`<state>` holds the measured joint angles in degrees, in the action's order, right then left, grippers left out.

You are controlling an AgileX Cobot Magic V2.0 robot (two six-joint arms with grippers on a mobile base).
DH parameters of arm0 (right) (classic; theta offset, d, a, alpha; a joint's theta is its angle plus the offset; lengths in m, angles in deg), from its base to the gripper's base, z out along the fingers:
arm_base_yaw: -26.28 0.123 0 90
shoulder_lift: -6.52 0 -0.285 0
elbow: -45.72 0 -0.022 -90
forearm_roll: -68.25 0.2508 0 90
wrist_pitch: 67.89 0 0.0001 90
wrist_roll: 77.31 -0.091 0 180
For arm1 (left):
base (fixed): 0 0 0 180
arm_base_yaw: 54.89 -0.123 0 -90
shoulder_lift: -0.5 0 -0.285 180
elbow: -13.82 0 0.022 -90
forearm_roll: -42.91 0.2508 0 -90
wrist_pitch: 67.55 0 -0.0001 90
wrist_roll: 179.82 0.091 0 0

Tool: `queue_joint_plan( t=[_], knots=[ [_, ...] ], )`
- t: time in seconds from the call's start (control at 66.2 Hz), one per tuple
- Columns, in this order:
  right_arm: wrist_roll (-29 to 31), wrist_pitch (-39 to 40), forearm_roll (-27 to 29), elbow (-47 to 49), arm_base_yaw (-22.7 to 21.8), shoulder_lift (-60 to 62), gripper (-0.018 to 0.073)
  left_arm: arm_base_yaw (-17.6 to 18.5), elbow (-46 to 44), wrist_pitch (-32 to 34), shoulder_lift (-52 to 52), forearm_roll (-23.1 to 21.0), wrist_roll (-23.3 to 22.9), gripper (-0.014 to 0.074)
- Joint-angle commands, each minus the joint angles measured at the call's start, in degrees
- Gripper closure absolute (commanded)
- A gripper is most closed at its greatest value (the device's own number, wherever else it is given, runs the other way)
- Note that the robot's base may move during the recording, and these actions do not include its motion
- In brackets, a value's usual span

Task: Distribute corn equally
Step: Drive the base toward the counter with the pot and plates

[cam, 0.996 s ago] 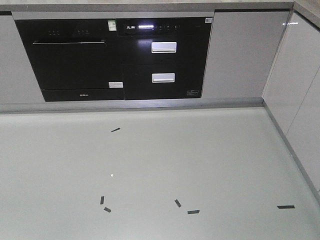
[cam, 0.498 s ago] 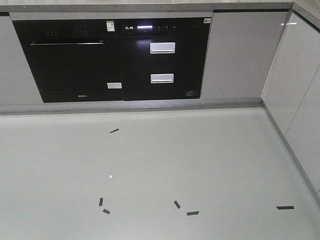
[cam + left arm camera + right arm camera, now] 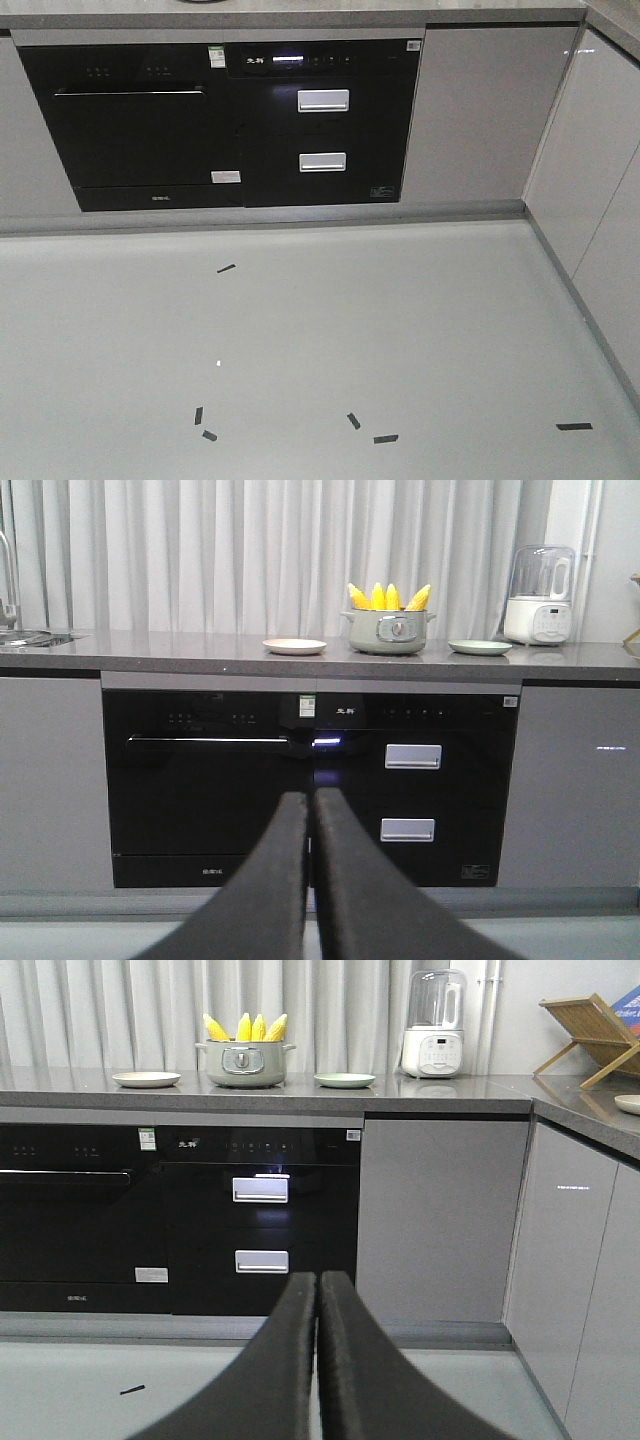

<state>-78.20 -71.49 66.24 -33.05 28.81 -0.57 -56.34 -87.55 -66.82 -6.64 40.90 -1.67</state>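
Observation:
Several yellow corn cobs (image 3: 387,597) stand upright in a grey-green pot (image 3: 387,630) on the grey countertop (image 3: 160,643); the right wrist view shows the same corn (image 3: 245,1028) in the pot (image 3: 244,1063). A cream plate (image 3: 294,646) lies left of the pot and a pale green plate (image 3: 479,647) right of it. Both arms are far from the counter, down at cabinet height. My left gripper (image 3: 311,802) is shut with nothing in it. My right gripper (image 3: 318,1282) is shut and empty too. The front view shows no corn and no gripper.
Black built-in appliances (image 3: 230,120) with two silver drawer handles (image 3: 323,100) fill the cabinet front. Grey cabinets (image 3: 600,160) turn a corner on the right. Black tape marks (image 3: 385,438) dot the grey floor. A white blender (image 3: 434,1025), a wooden rack (image 3: 590,1025) and a sink (image 3: 25,637) sit on the counter.
In the front view the cabinets and floor marks have slid downward and slightly left, and a little more of the countertop has come into view; the base has shifted relative to the kitchen.

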Motion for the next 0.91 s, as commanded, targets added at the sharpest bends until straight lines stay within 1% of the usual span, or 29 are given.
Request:
queue_joint_plan(
  t=[0.0,0.891],
  knots=[
    [0.2,3.9,-0.2,-0.5,-0.2,0.4,0.0565,-0.2,-0.9,4.5,0.9,-0.4,-0.1,0.0603],
    [0.2,3.9,-0.2,-0.5,-0.2,0.4,0.0565,-0.2,-0.9,4.5,0.9,-0.4,-0.1,0.0603]
  ],
)
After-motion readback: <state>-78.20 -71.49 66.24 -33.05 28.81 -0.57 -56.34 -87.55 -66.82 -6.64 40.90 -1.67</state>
